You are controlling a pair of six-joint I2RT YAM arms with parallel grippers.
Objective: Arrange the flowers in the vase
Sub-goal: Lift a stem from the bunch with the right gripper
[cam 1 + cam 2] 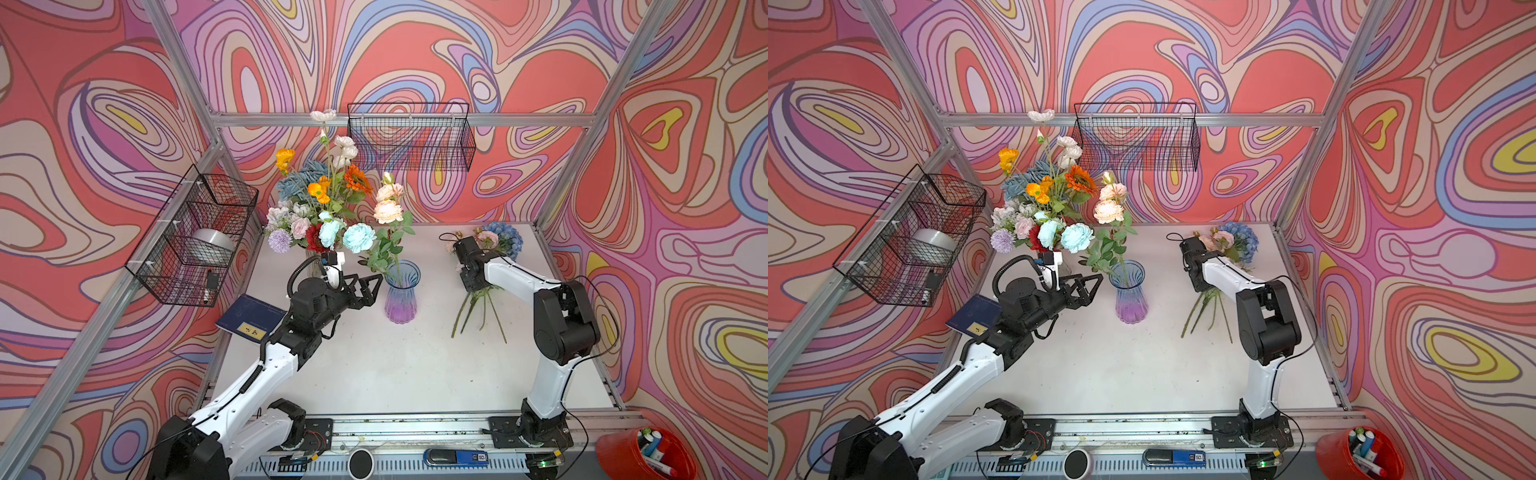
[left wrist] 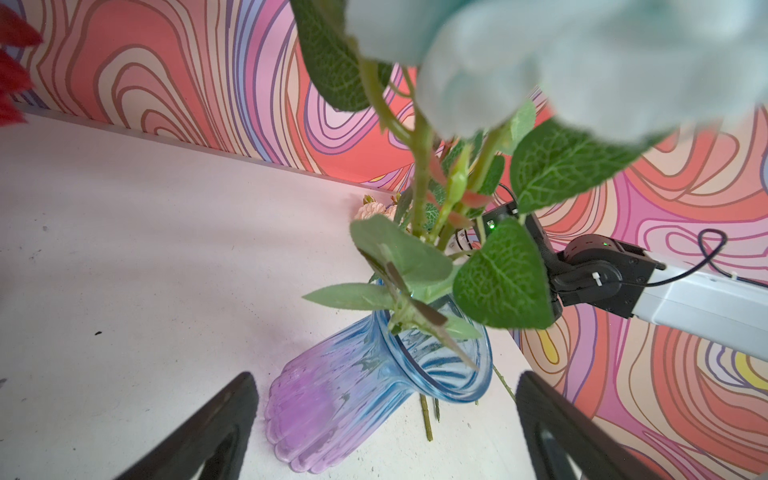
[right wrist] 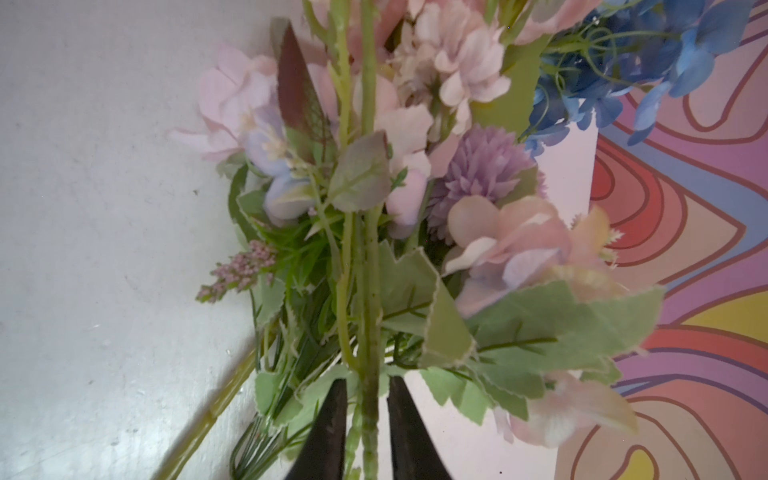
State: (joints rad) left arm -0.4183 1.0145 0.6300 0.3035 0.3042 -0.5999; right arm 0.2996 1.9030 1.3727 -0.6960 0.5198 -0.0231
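Swirling red, pink and lilac walls (image 1: 415, 50) close in a white surface (image 1: 374, 365). On the left wall hangs a wire basket (image 1: 191, 237) with a metal bowl (image 1: 212, 245) in it. Below it a dark blue book (image 1: 249, 320) lies at the surface's edge.

The left end effector (image 1: 371, 289) is next, level above the surface with its jaws spread wide and nothing between them. It points at the vase (image 1: 401, 295) and stays clear of it. Behind that arm stands a full bouquet (image 1: 320, 208) of orange, white, pale blue, red and lilac heads; what holds it is mostly hidden.

The vase is ribbed glass, blue at the rim and purple at the foot, upright near the middle. It holds leafy stems of peach and pale blue roses (image 1: 387, 210).

A second wire basket (image 1: 411, 137) hangs on the back wall.

Further right, the loose flowers (image 1: 482, 307) lie flat on the surface, well apart from the vase. Pink, lilac and blue heads point toward the back wall. The right end effector (image 3: 368, 382) is down over their stems. In the right wrist view its jaws stand narrow on either side of one green stem, but I cannot tell whether they pinch it.

At the near right corner sits a red cup (image 1: 646, 455) of markers.
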